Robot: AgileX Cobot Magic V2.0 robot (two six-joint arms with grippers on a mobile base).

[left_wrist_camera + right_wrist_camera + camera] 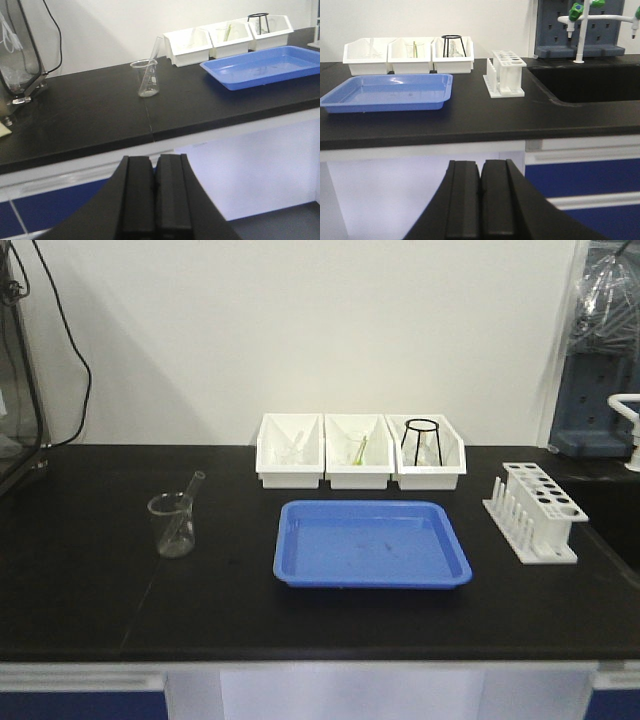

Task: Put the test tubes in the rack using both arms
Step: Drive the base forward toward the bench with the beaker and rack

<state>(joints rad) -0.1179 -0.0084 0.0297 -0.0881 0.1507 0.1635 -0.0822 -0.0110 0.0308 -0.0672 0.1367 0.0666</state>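
Note:
One test tube (197, 483) leans slanted inside a clear glass beaker (172, 527) on the left of the black bench; the left wrist view shows the same test tube (155, 50) and beaker (147, 80). The white rack (535, 508) stands at the right of the bench, and in the right wrist view the rack (506, 74) sits near the sink. My left gripper (155, 162) is shut and empty, low in front of the bench edge. My right gripper (481, 167) is also shut and empty, below the bench front. Neither arm shows in the front view.
A blue tray (372, 543) lies mid-bench. Behind it stand three white bins (290, 478), the right one holding a black tripod ring (421, 438). A sunken sink (585, 82) and tap (580, 30) are right of the rack. Equipment with cables (20, 50) stands far left.

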